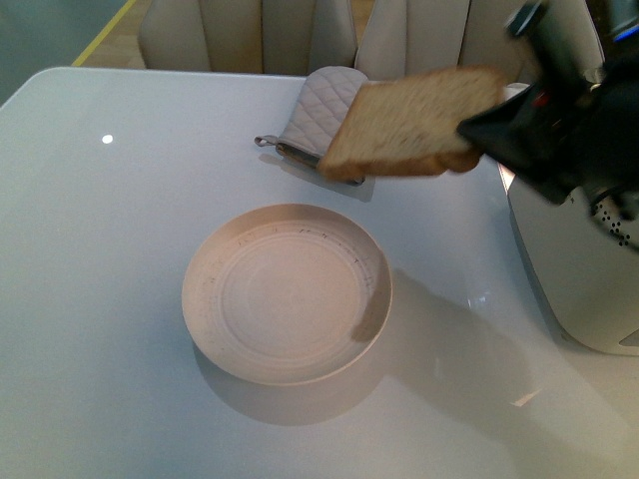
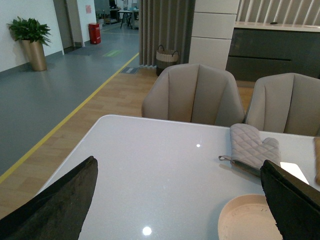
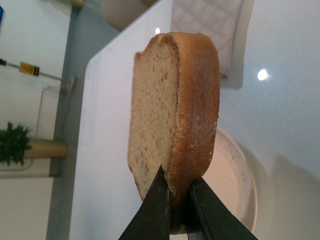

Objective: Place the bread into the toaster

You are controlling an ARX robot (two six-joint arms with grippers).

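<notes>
The bread (image 1: 414, 120) is off the bench (image 1: 100, 249) and in the air, up beyond the far right edge of the round cream plate (image 1: 200, 299), between the plate and the toaster (image 1: 569, 289). The right jaws are clamped on it. In the right wrist view the two dark tips pinch the slice (image 3: 172, 110) across its thickness at one crust edge, the brown crust facing the camera and the speckled face turned aside. From the front the slice lies tilted, broad face up, with its free end reaching out over the bench on the far side of the plate. The white toaster stands on the bench to the right of the plate and apart from it; the right arm (image 1: 584, 120) hides most of its top, but the bread is clear of it. A quilted grey oven mitt (image 1: 319, 105) lies flat on the bench beyond the plate, one side hidden behind the bread. The left jaws stand wide apart with nothing between them — the left wrist view shows the plate's rim (image 2: 235, 210) just by one of them and the mitt (image 2: 250, 147) farther off. Beige chairs (image 2: 195, 95) stand at the bench's far edge, past the plate.
</notes>
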